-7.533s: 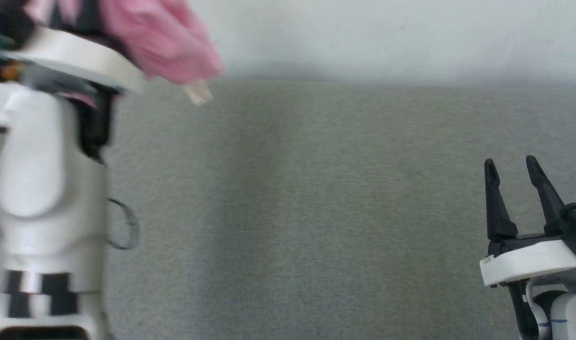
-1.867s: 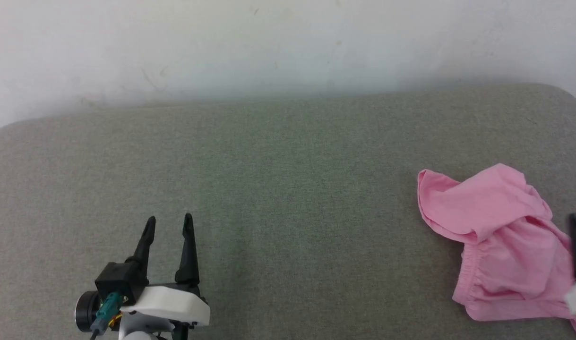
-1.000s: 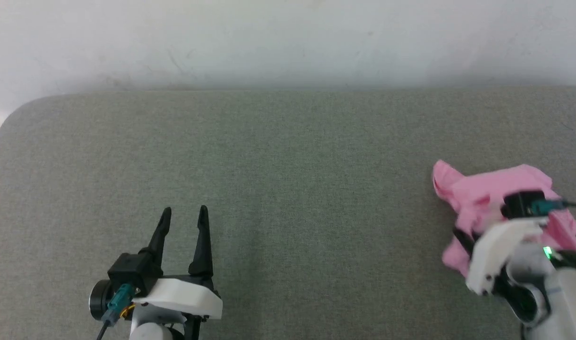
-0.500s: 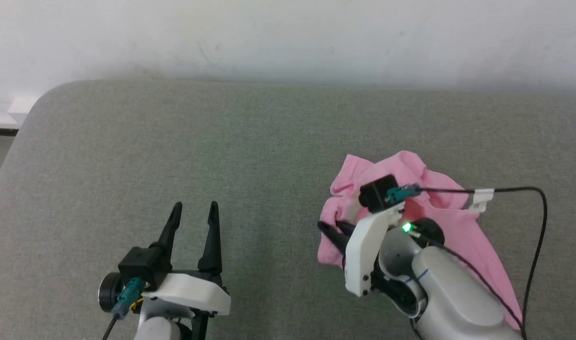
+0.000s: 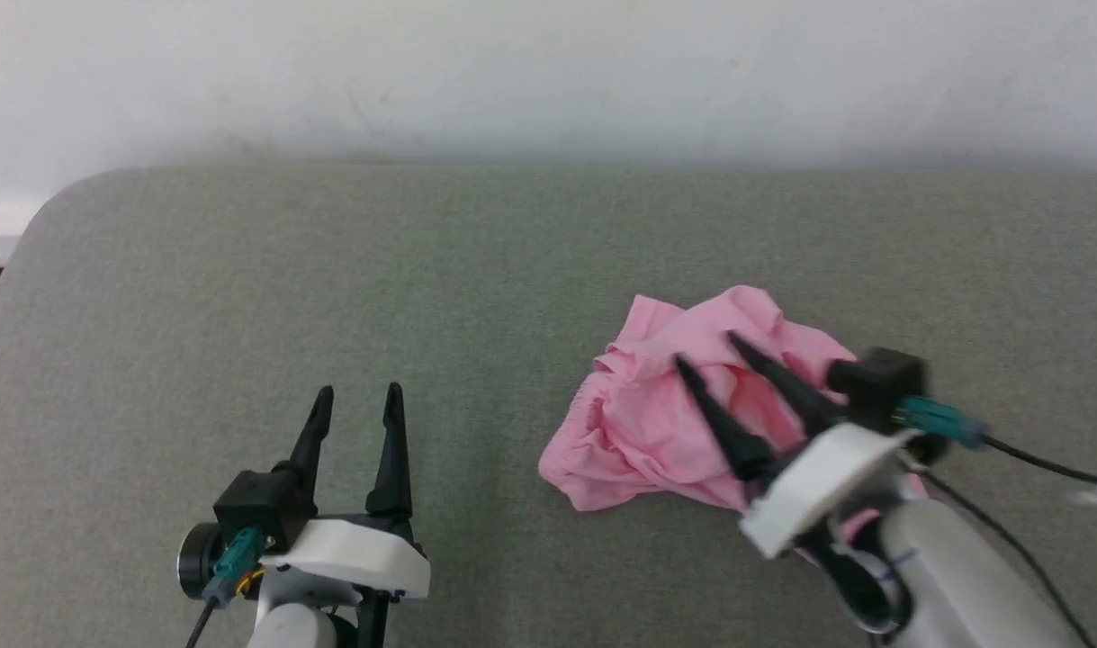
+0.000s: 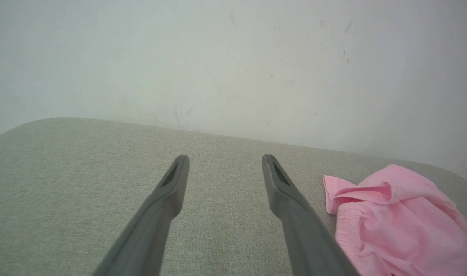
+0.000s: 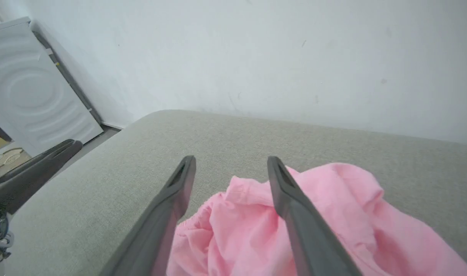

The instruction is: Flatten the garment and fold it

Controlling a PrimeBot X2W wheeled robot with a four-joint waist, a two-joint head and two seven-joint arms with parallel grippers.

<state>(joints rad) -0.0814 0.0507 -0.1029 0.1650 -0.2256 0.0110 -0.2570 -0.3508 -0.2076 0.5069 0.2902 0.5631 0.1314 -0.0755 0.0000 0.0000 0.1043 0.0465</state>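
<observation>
Crumpled pink garment [image 5: 638,432] lies crosswise under the open, empty right tool [image 5: 705,349], gathered waistband [image 5: 593,409] toward the open left tool [image 5: 358,390].

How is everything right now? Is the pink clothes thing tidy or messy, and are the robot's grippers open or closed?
garment: messy, crumpled in a heap on the grey cushion, not flat, not folded.
left gripper: open, empty, apart from the garment.
right gripper: open, over the garment, gripping nothing.

Left hand [image 5: 358,390] parted, pointing forward, right hand [image 5: 705,347] parted, angled up-left
</observation>
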